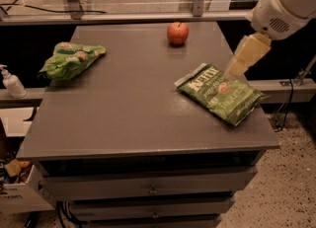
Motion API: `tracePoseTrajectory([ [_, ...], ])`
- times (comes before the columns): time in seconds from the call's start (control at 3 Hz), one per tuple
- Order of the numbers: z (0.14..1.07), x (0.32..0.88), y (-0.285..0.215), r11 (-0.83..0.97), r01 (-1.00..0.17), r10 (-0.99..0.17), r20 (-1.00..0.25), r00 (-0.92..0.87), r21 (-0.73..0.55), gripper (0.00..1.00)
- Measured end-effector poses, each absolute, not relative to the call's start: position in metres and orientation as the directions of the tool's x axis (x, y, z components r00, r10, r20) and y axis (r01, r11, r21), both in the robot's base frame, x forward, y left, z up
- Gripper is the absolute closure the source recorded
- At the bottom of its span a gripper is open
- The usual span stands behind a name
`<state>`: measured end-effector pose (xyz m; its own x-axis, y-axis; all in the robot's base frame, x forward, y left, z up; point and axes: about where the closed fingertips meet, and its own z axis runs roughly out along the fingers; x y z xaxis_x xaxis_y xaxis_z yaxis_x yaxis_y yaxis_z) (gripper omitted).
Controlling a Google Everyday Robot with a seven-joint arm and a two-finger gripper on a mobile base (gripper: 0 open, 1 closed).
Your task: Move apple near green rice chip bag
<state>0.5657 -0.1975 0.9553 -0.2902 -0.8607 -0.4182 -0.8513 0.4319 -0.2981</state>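
Observation:
The red-orange apple [177,33] stands at the far middle of the grey table [133,108]. The light-green wrinkly rice chip bag [71,59] lies at the table's left edge, well apart from the apple. My gripper [238,67] hangs from the white arm [286,5] at the right. It is above the table's right edge, just past the far end of a flat dark-green bag, to the right of the apple and nearer the front. It holds nothing that I can see.
A flat dark-green bag with white lettering [219,93] lies at the table's right front. A white pump bottle [11,81] stands on a low ledge to the left. Drawers [153,187] run below the tabletop. A rail [123,17] crosses behind the table.

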Motion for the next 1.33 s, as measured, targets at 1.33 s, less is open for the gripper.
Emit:
tracePoseTrajectory([
  [1.33, 0.925, 0.653, -0.161, 0.513, -0.818, -0.733, -0.629, -0.259, -0.261, 0.0],
])
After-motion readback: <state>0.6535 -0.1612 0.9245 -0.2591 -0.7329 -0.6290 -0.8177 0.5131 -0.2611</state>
